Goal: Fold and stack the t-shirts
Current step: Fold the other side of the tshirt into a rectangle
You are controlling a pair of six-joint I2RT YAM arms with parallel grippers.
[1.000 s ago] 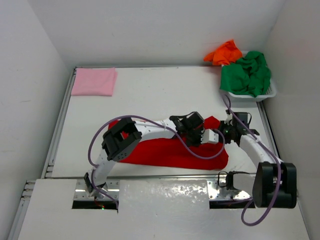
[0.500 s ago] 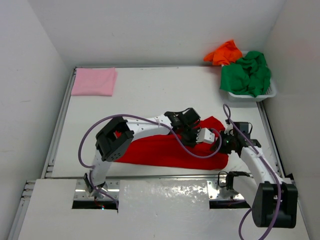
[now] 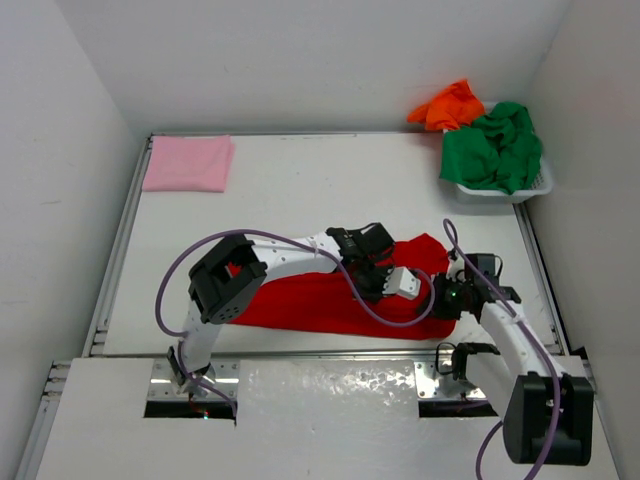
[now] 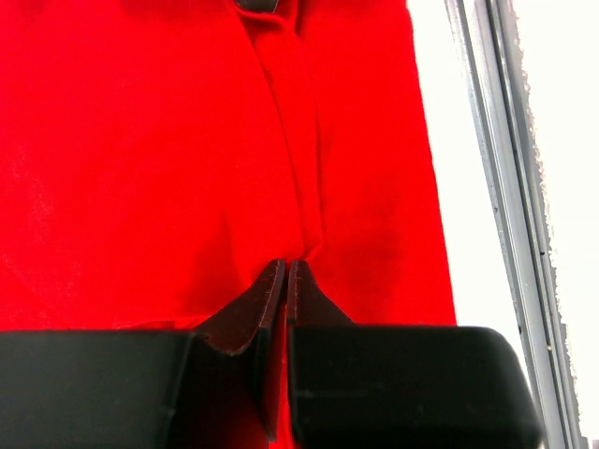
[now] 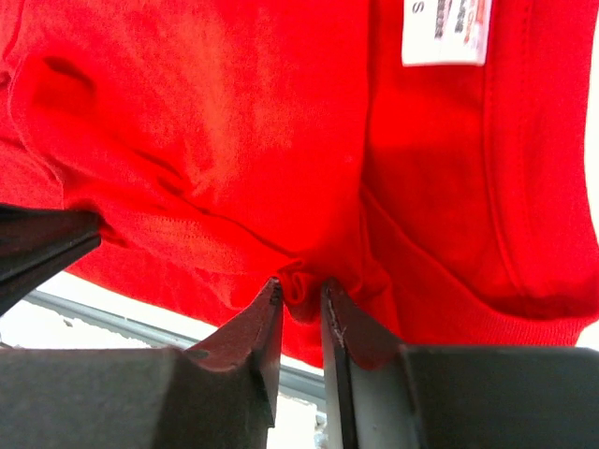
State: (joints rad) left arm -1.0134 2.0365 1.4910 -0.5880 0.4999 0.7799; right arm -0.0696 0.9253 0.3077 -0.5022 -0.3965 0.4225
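Seemingly half-folded, creased red t-shirt (image 3: 310,305)

A folded t-shirt (image 3: 188,163) lies in the desk's far-left corner. In the far-right corner stands a basket (image 3: 533,188), with a crumpled t-shirt (image 3: 495,150) heaped in it and a bunched t-shirt (image 3: 448,105) just behind its left side. A spread t-shirt (image 3: 300,305) lies along the near edge, right of centre — the left gripper (image 3: 415,288) and right gripper (image 3: 436,298) sit side by side on its right end.
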